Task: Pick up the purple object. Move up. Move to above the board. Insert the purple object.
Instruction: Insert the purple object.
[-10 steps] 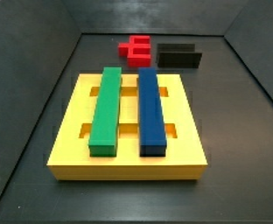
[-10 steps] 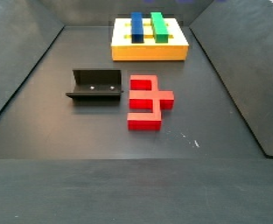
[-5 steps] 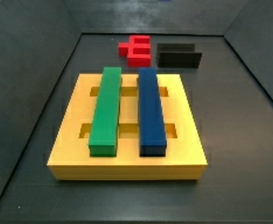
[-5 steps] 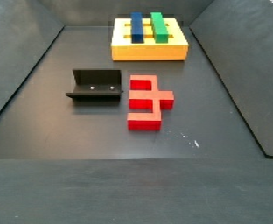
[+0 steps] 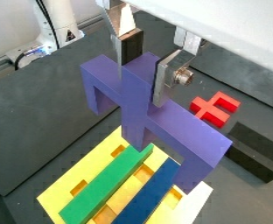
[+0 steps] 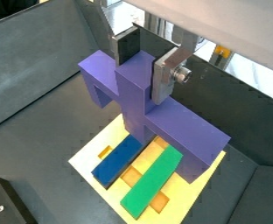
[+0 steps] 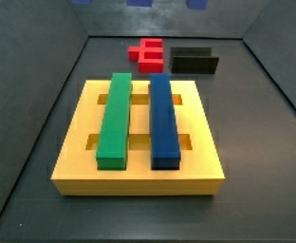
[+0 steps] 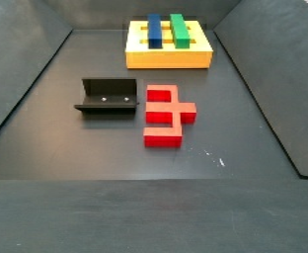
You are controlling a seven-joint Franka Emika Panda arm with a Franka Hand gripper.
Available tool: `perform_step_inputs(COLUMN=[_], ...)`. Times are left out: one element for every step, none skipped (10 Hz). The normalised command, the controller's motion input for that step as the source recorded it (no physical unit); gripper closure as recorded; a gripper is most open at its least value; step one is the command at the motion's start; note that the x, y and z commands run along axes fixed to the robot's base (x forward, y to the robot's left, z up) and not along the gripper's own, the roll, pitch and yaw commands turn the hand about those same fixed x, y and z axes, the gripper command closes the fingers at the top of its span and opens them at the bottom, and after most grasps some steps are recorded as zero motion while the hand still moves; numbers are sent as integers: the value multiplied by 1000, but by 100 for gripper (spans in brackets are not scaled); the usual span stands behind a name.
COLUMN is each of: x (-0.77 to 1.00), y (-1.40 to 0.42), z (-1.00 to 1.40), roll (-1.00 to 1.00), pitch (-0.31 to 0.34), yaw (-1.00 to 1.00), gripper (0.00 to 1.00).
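My gripper is shut on the purple object, a blocky crossbar with legs. The fingers clamp its central raised stub, as both wrist views show. The purple object hangs in the air above the board, apart from it. The board is a yellow slab with slots and holds a green bar and a dark-blue bar. In a side view only bluish bits of the purple object show at the top edge. The gripper itself is out of both side views.
A red stepped block lies on the dark floor beside the fixture, away from the board. Both show behind the board in a side view, the red block and the fixture. Dark walls ring the floor.
Bluish bits of the purple object have come into view at the top edge of one side view. The board, bars, red block and fixture have not moved.
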Motion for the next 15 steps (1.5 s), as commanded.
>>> perform_step_inputs(x=[3,0,0,0,0,0,0,0,0,0,0,0,0,0,0], y=[-623,-623,-663,-609,-400,-297,-334,-297,-203,-137,-163,-120,-123,-94,0], z=[-651,-726,-706,-637,-611,-686,-623,-537,-454,-286,-291,-317,-280,-243,-243], roll=[176,241,286,337,360,224,251,221,173,164,124,31,41,47,0], pitch=[-96,-120,-107,-73,-41,-83,-107,-106,-97,-69,-121,-140,-119,-93,-74], yaw=[9,11,46,91,120,163,131,111,54,0,0,0,0,0,0], gripper=[100,100,100,100,100,100,100,100,100,100,100,100,100,100,100])
